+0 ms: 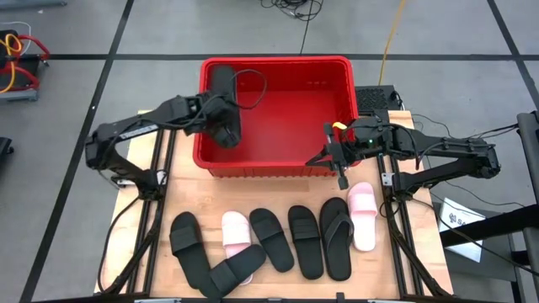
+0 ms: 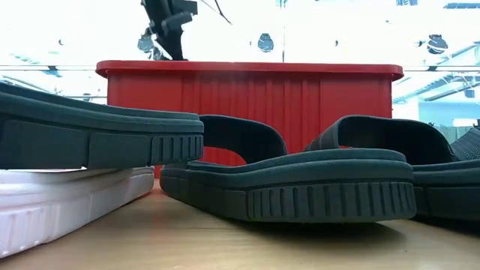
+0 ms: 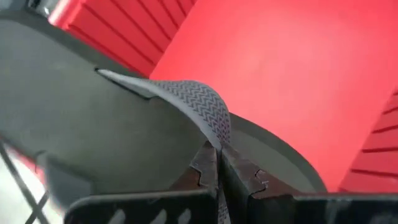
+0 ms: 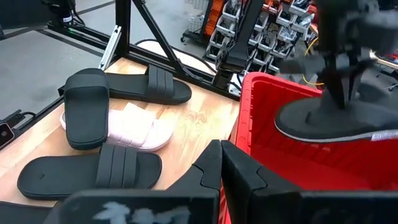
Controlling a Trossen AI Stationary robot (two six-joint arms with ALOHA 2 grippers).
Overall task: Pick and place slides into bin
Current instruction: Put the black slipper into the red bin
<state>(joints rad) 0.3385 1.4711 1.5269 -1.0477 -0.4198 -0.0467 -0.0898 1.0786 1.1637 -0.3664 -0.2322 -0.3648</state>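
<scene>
1. Starting on the left side: the left arm reaches in over the near-left corner of the bin (image 1: 278, 66), and the left gripper (image 3: 219, 163) is clamped tight on the ribbed strap of a black flip-flop (image 1: 225, 105). The wrist view shows the strap pinched between the fingers, with the sole hanging over the red floor of the bin.
2. On the table in front of the bin, the leftover slides sit in a loose row. Far left is a black slide (image 1: 189, 242), and another black slide (image 1: 238, 267) lies at an angle touching its near end.
3. Next is a pink slide (image 1: 235, 232), partly under that angled one, then two more black slides (image 1: 271, 238) and (image 1: 306, 241) side by side.
4. After those comes a black thong flip-flop (image 1: 338, 238), and just beside it a second pink slide (image 1: 362, 216), the last in the row.
5. Over on the right, the right gripper (image 1: 341, 171) hovers at the bin's near-right corner, above the front wall, fingers pressed together with nothing in them.
6. From table height you mostly see black soles up close and the bin's ribbed front wall behind them.
</scene>
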